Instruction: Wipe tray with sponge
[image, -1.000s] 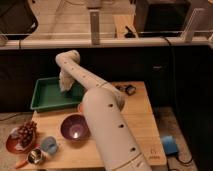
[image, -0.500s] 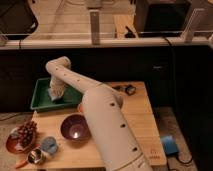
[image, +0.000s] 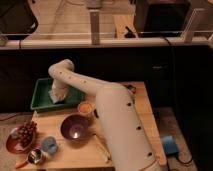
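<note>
The place looks like an office or lab test area, not a home. A light wooden table (image: 47, 120) stands against a dark low partition (image: 165, 65). At 12 o'clock the partition is topped by a pale rail (image: 125, 42) with glass panels and a metal post (image: 94, 27). A dark box (image: 162, 15) sits at 1 o'clock, and a cable (image: 167, 55) hangs at 2 o'clock. The robot's gripper (image: 56, 95) reaches down into the green tray (image: 40, 92) at 10 o'clock.

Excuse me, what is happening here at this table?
The robot's arm reaches across the wooden table, and its gripper is down inside the green tray. A pale thing at the gripper may be the sponge; I cannot tell. The purple bowl and the grapes sit in front of the tray, apart from the arm.
</note>
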